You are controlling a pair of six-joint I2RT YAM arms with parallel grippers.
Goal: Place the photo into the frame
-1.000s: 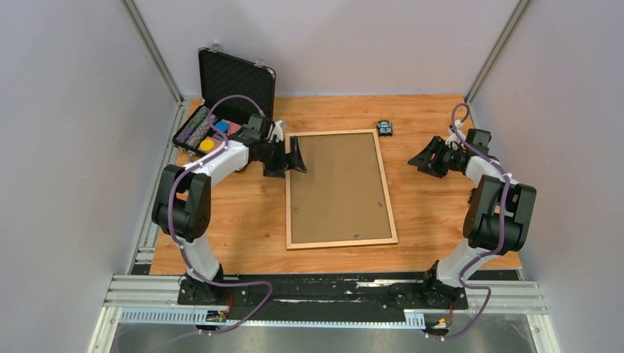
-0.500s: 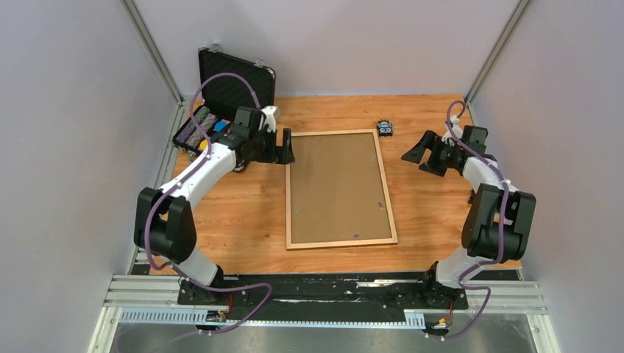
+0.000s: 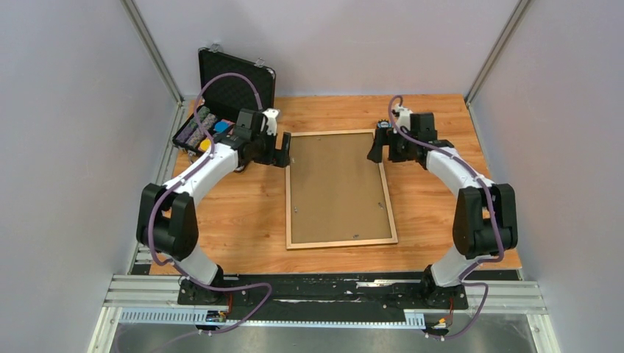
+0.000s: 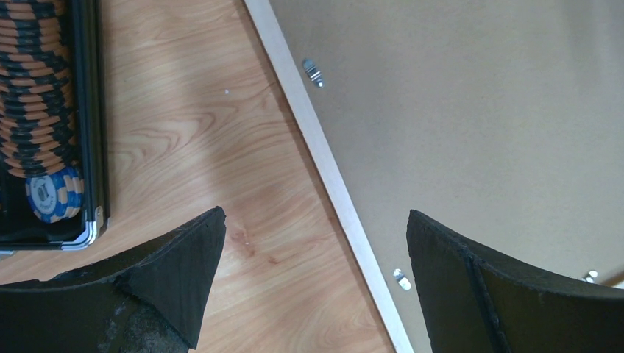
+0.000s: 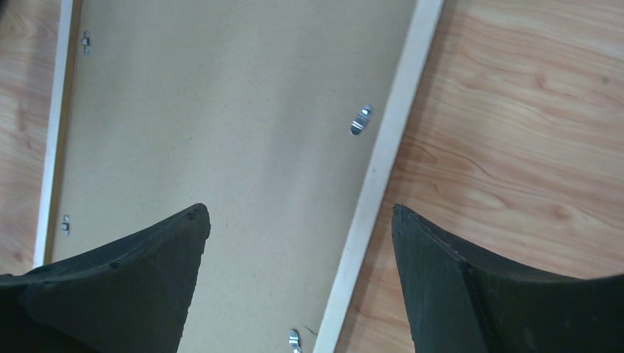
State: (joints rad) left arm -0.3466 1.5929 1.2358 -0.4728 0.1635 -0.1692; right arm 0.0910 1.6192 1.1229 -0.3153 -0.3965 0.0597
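The frame (image 3: 342, 242) lies face down in the middle of the table, with a brown backing board (image 3: 337, 187) filling it. The photo is out of view. My left gripper (image 3: 282, 149) hovers open over the frame's far left edge; in the left wrist view its jaws straddle the pale moulding (image 4: 324, 158), with nothing between them (image 4: 316, 215). My right gripper (image 3: 383, 149) hovers open over the far right edge. Its jaws (image 5: 299, 209) span the moulding (image 5: 390, 132) and part of the board (image 5: 221, 110), holding nothing. Small metal clips (image 5: 360, 120) sit along the board's edges.
An open black case (image 3: 235, 81) with stacked poker chips (image 4: 37, 88) stands at the far left, close behind the left gripper. A small dark object (image 3: 383, 126) lies just beyond the frame's far right corner. Grey walls enclose three sides.
The right arm swung in from the right side to the frame's far right edge, its jaws spreading wider. The left gripper shifted slightly back along the frame's left edge.
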